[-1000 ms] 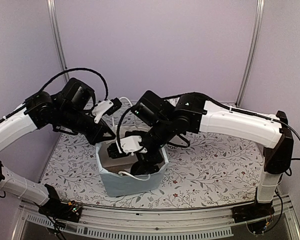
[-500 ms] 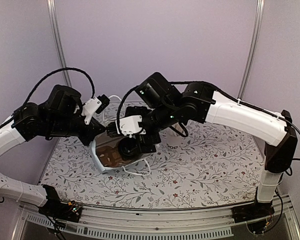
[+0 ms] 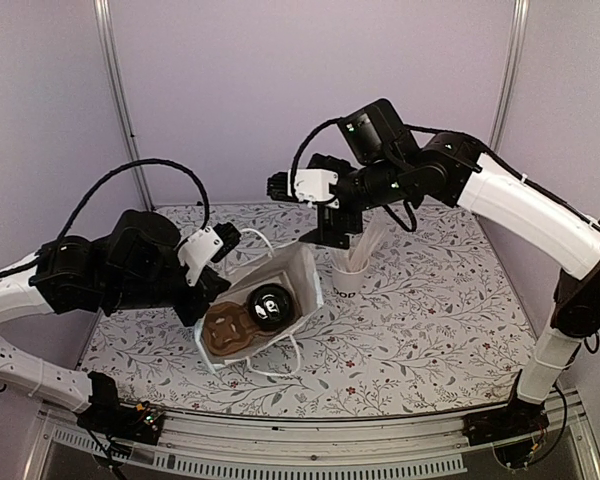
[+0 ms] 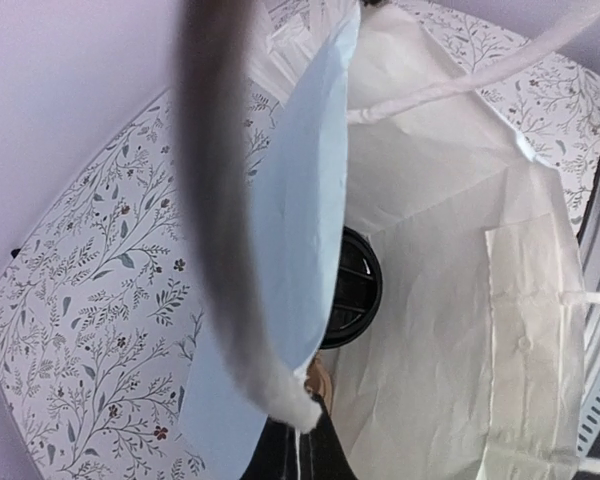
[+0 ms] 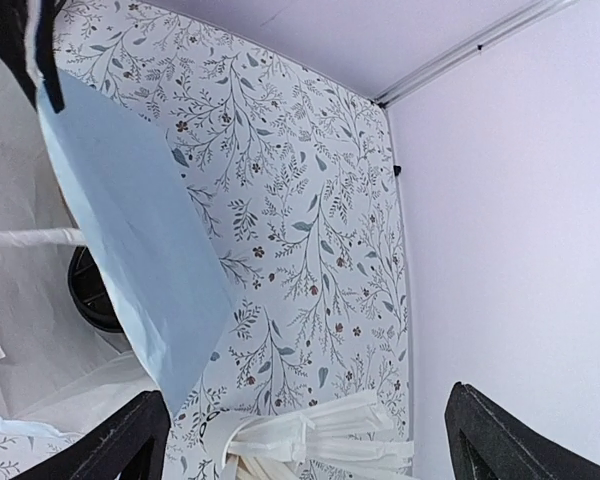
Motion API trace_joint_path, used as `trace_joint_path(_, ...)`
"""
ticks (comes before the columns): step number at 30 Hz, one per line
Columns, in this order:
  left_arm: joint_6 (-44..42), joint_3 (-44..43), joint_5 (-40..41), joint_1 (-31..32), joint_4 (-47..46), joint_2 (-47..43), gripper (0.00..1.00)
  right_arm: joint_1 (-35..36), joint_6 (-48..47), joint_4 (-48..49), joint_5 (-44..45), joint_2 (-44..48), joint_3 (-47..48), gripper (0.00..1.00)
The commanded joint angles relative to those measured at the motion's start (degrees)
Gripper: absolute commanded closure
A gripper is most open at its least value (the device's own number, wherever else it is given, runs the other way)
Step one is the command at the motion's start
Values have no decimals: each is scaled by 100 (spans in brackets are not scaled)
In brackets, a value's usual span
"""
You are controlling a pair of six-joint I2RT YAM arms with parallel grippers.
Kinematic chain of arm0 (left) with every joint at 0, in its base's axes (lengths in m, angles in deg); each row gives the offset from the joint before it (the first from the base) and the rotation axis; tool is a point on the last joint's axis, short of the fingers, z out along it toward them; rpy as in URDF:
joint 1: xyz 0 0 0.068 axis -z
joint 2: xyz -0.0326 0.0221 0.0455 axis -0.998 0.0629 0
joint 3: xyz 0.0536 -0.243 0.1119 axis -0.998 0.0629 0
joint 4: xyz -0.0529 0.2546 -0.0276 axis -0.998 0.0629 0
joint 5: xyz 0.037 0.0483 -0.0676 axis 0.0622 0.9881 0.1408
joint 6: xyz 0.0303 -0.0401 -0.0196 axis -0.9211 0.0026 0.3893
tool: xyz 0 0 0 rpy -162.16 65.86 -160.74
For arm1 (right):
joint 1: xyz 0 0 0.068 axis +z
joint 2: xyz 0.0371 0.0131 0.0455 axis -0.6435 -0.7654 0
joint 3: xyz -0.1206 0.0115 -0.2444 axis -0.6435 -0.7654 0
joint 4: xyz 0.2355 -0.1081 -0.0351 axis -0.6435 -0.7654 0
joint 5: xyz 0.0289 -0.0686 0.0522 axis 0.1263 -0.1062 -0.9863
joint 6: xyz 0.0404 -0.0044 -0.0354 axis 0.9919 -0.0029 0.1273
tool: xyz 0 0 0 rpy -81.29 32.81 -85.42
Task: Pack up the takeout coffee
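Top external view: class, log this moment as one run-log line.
bag: tipped, mouth open | takeout coffee: inside bag | left jaws: shut on bag wall | right jaws: open, empty, above stick cup

Worktop (image 3: 430, 320): white, printed with grey-green leafy sprigs and small dark-red flowers. Bag (image 3: 298, 275): white inside, pale blue outside, white handles. Coffee (image 3: 271, 306): black. Tray (image 3: 225, 335) beside it: brown. Stick cup (image 3: 348, 278): white. My arms (image 3: 520, 200): white shells, black joints.
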Motion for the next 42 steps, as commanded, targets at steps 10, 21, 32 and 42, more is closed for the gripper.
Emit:
trace_joint_path(10, 1633, 204, 836, 1738, -233, 332, 100, -1667, 559, 328, -803, 916, -1134, 1)
trace_joint_path(21, 1195, 146, 965, 1766, -520, 129, 100, -1689, 556, 92, -1281, 1224, -1505, 1)
trace_joint_path(32, 163, 585, -555, -569, -1041, -674, 99, -1691, 485, -474, -2266, 1251, -1625, 12)
trace_joint_path(42, -333, 419, -2313, -2273, -1257, 171, 97, -1690, 679, -534, -2283, 1027, -1669, 20)
